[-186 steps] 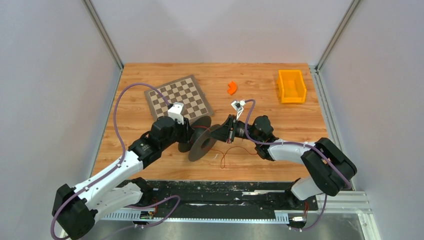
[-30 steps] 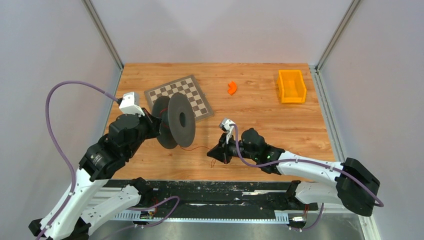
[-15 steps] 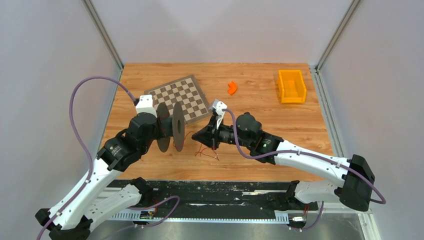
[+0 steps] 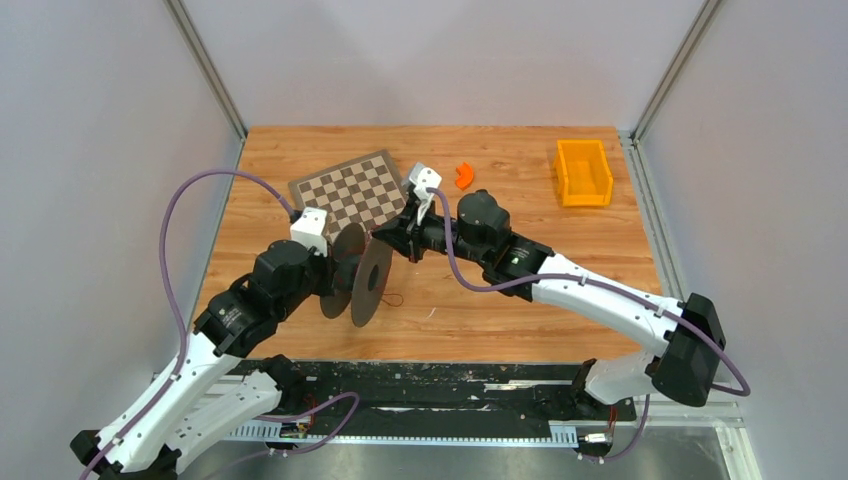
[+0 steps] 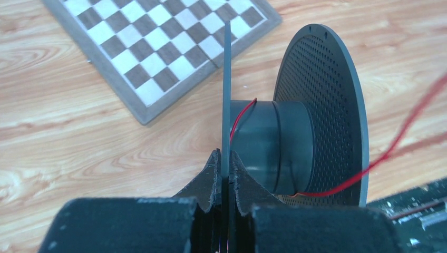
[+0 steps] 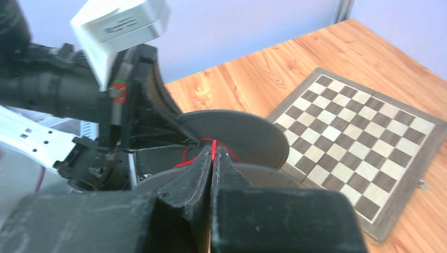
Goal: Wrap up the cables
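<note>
One swing took the right gripper (image 6: 213, 153), pinched shut on the red wire (image 5: 240, 113), from the spool's (image 4: 370, 281) right to its far side by the chessboard (image 4: 355, 190), while the left gripper (image 5: 223, 158) clamped the spool's rim, so another turn seemed to be landing on the hub.

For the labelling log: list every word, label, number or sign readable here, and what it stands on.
None can be read.
White camera box, right wrist view: dark marks, too blurred to read.
Red and green sticker under it: too small to read.
Chessboard, spool, orange bin: no print visible.
</note>
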